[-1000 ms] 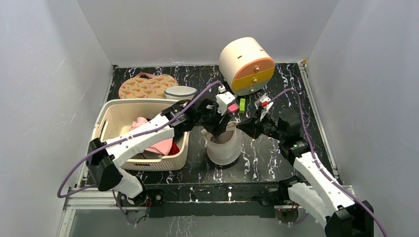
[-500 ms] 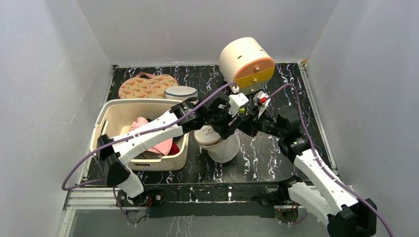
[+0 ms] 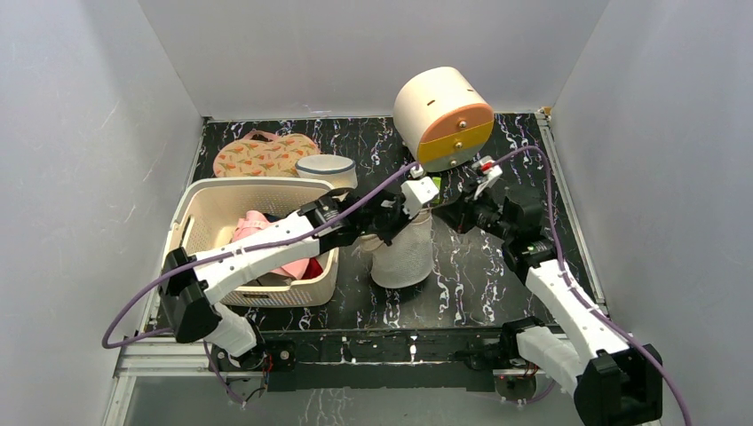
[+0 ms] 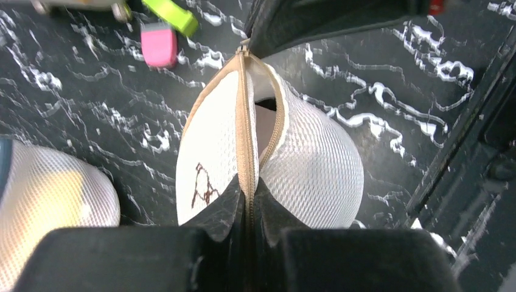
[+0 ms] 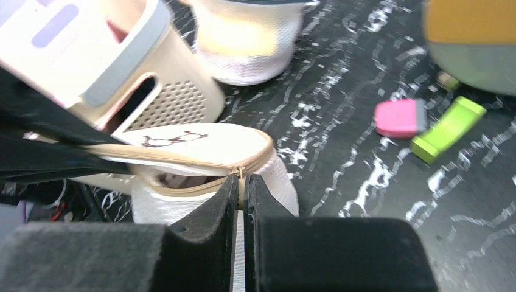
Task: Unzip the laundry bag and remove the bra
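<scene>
My left hand (image 4: 248, 204) is clamped on the tan zip tape (image 4: 246, 121) of the cream mesh laundry bag (image 4: 316, 164). Facing it, my right hand (image 5: 240, 182) pinches the zip pull (image 5: 239, 173). Between them the soft cylinder gapes on the marbled black worktop (image 4: 377, 73).

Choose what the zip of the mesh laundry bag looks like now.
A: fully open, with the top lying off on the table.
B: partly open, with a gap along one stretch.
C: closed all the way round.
B: in the left wrist view the zip of the laundry bag parts into a gap that shows the inside, yet it is joined where the left fingers pinch it.
</scene>
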{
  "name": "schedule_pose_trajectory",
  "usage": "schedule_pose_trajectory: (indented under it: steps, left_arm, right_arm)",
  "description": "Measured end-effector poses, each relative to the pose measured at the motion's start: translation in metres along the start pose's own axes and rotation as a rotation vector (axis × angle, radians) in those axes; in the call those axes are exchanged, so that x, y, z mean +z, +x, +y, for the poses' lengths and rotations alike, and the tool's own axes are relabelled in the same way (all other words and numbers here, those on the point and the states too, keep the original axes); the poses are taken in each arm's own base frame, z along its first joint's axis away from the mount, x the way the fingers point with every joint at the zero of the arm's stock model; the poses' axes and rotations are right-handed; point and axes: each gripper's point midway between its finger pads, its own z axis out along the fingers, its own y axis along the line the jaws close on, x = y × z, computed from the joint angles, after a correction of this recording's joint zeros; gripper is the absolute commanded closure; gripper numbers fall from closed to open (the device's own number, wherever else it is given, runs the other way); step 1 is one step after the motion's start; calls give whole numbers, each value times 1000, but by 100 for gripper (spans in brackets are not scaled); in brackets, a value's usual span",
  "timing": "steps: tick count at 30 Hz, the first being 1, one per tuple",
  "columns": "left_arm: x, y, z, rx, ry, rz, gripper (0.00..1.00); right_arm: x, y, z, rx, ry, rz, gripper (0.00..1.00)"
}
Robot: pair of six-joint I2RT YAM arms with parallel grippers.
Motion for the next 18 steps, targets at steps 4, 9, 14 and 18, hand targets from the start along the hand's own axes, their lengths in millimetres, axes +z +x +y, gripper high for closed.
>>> schedule_pose_trajectory:
  steps: [4,9,14,18]
  left_arm:
    - [0,-5,0,38,-3,-103,100]
    - [5,2,-2,65,4,-157,94]
    - [5,4,-2,48,0,-152,62]
    - [2,16,-7,7,16,-105,40]
  right_arm:
    - [-7,5,-36,104,61,-34,100]
    - [-9,11,-36,102,16,-49,100]
    - [-17,-6,-36,-37,46,-112,100]
    - [-14,-12,-22,-116,34,-131,100]
